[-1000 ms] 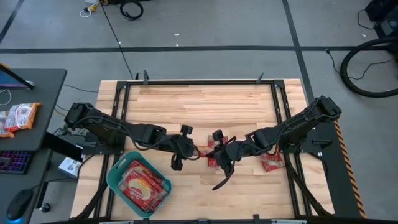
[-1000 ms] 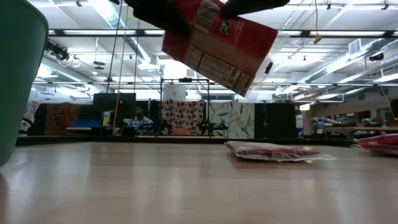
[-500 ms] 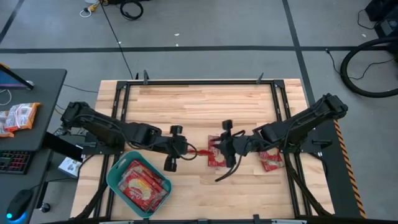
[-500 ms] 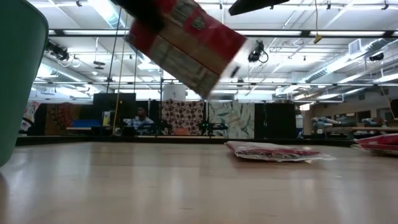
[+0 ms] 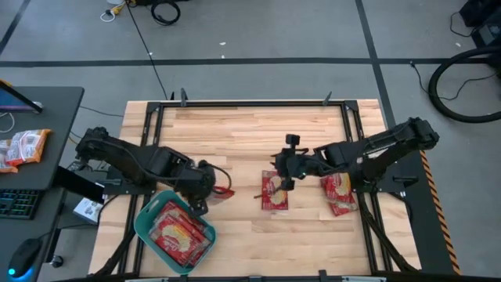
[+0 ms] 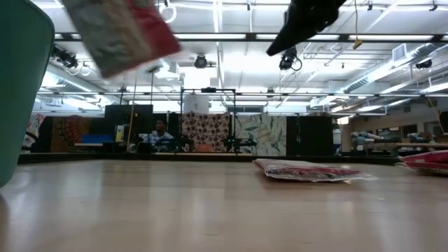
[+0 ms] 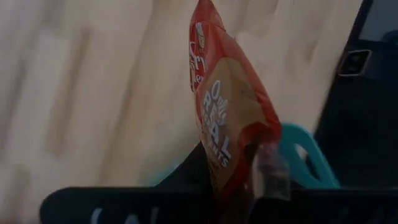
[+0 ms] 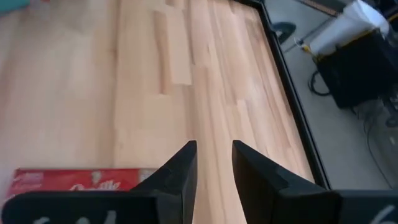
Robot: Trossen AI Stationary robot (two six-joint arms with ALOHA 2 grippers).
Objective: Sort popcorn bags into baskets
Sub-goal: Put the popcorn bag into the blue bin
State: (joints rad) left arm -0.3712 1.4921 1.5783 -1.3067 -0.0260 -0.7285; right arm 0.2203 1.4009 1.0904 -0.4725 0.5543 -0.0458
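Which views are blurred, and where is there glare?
Low view: the carried popcorn bag is motion-smeared, ceiling strip lights glare white, and the bag lying on the table stays sharp. Left wrist view: the wood is streaked, though the bag's lettering still reads. High and right wrist views look crisp.

Wooden plank surface, pale, framed by black rails. Grey side desk, left of it, carrying an orange-and-white packet, a keyboard and a mouse. Grey floor with dark tape lines and coiled black cables. Person seated far off in the room.
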